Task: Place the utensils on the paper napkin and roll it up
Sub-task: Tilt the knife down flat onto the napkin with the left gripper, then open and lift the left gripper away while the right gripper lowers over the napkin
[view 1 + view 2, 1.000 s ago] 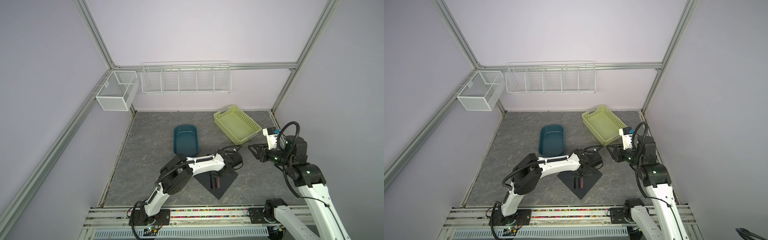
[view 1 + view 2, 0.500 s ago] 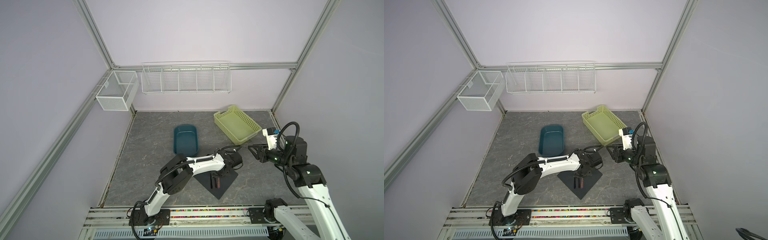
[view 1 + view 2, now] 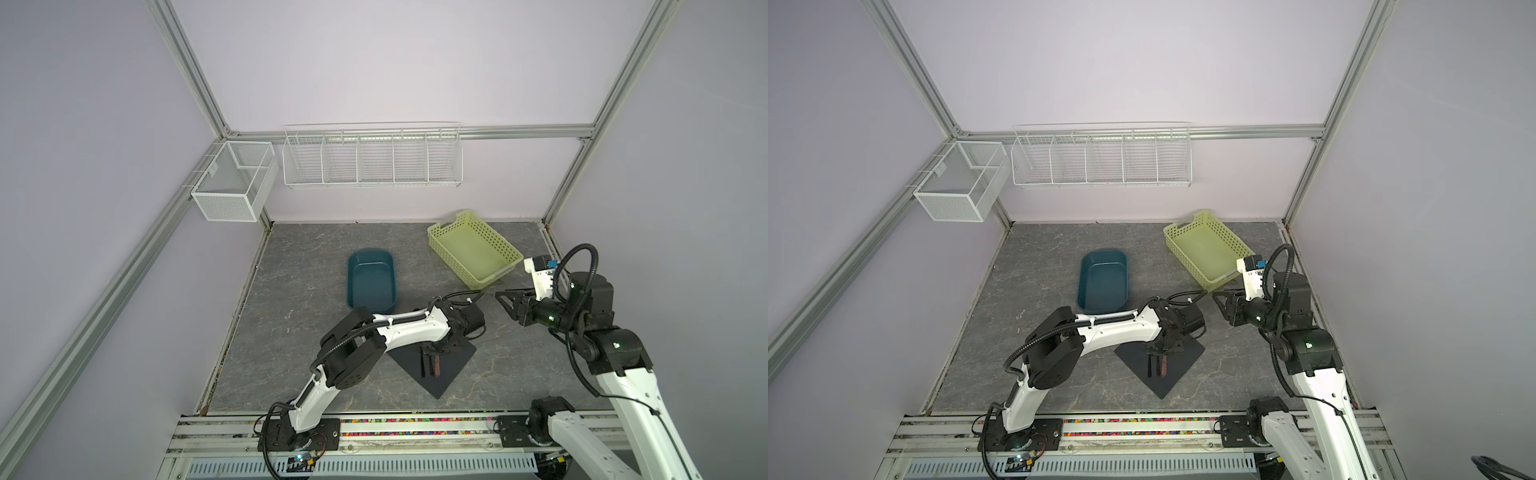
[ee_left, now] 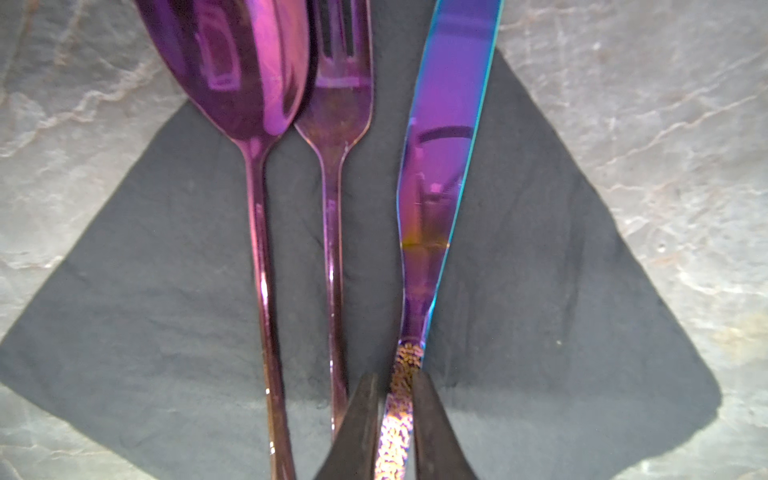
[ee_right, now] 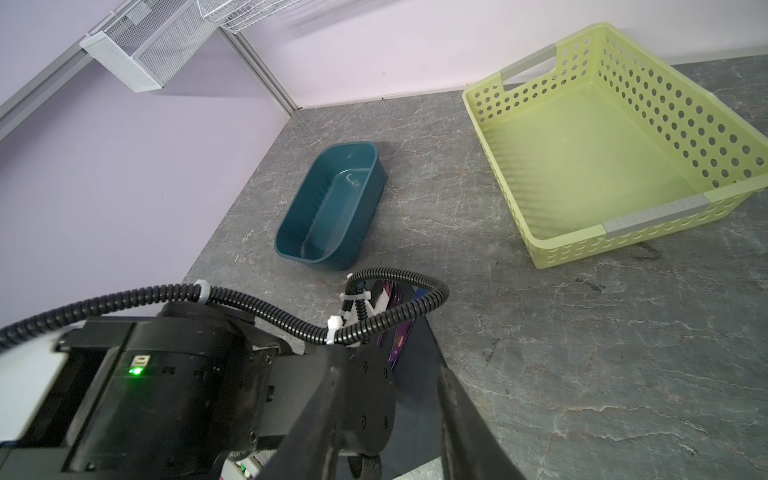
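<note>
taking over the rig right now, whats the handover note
Pincers: left pincer is low over the paper napkin, jaws straddling the knife handle; cannot tell whether they grip it. The right pincer is open and empty, in the air near the basket.
Things: spoon, fork and knife lie side by side on the napkin.
Done: utensils placed.
Left: clear the knife, then roll the napkin around all three.
</note>
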Motion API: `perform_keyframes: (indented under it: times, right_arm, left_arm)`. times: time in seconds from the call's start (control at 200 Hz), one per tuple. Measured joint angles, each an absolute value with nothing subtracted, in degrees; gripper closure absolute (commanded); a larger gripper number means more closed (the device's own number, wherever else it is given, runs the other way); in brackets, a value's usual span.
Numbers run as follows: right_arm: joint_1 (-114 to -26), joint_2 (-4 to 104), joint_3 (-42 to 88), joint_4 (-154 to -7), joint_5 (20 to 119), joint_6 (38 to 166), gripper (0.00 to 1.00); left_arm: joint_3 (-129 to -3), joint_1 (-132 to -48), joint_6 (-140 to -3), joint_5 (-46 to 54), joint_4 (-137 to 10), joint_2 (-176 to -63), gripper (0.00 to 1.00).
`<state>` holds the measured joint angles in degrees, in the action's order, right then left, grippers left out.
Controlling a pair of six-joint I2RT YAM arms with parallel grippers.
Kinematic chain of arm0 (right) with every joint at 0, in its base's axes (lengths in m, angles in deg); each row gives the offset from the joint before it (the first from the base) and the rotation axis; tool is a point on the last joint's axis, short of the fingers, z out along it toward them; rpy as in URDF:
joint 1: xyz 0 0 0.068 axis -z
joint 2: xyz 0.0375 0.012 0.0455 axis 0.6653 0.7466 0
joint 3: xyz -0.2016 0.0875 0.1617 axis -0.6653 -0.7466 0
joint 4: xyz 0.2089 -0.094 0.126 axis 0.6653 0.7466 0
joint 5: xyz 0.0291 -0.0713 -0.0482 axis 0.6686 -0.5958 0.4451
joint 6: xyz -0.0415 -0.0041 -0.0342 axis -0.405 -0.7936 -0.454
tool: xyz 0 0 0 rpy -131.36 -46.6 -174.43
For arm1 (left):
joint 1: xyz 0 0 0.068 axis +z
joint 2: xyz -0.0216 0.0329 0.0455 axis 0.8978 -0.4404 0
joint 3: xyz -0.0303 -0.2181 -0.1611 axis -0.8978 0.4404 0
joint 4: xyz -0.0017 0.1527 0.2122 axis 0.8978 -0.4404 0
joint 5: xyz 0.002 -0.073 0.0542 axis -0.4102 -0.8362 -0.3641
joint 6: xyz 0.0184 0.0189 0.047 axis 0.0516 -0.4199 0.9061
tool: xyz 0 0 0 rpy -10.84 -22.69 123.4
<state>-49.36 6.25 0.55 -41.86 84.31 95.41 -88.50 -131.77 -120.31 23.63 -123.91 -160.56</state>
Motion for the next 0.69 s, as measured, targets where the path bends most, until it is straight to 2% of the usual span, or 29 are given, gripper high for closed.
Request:
perform_keyframes:
  times: [0.315,0.555,0.695]
  right_arm:
    - [-49.5,6.4,0.5,-41.8,84.4,95.9,0.54]
    - [-49.8,8.8,-1.6,-42.3,86.6,101.3,0.54]
    - [-51.9,11.1,-4.7,-43.4,87.7,105.8,0.54]
  left_arm:
    - [-93.4,-131.8,-119.0,27.3,-126.9,-158.0,0.80]
    - [-94.2,-131.0,-115.5,31.8,-128.3,-149.3,0.80]
    - [-90.2,-128.2,-112.5,32.3,-126.6,-142.7,0.81]
